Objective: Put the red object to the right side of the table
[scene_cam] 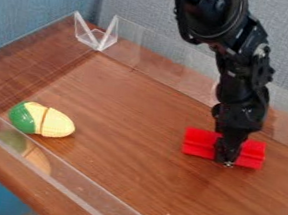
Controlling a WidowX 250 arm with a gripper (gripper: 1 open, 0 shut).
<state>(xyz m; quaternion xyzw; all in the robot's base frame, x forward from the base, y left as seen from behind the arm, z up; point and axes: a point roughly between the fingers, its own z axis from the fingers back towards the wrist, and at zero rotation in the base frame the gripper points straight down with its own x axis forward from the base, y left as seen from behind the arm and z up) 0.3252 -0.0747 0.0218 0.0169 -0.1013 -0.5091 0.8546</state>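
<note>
No brand, label or writing could be read on anything in view; the red block (199, 143) and the green-and-yellow egg-shaped toy (42, 121) both looked plain. The desk (114, 146) had a glossy reddish-brown wood-grain top, with a finer, grid-like pattern toward its far left part. Low clear acrylic walls (88, 191) edged it, one running along the near left side and another along the back, and the toy's colors showed again, faintly, in the near one. A clear, angular bracket-like piece (95, 34) stood at the far edge, left of the middle of the view. Behind the desk rose a gray, finely textured panel (153, 15), and a light blue one (40, 4) met it at a corner on the left. Past the near left wall, a strip of blue and some dark items, too cropped to make out, filled the bottom corner. The black robot arm (231, 36) reached down from the top of the view, and its jaws (227, 160) came down over the middle of the red block, partway open, with the block between them. Whether they gripped it firmly could not be told. The block lay on the right part of the desk, its ends showing on both sides of the jaws, well apart from the toy.
</note>
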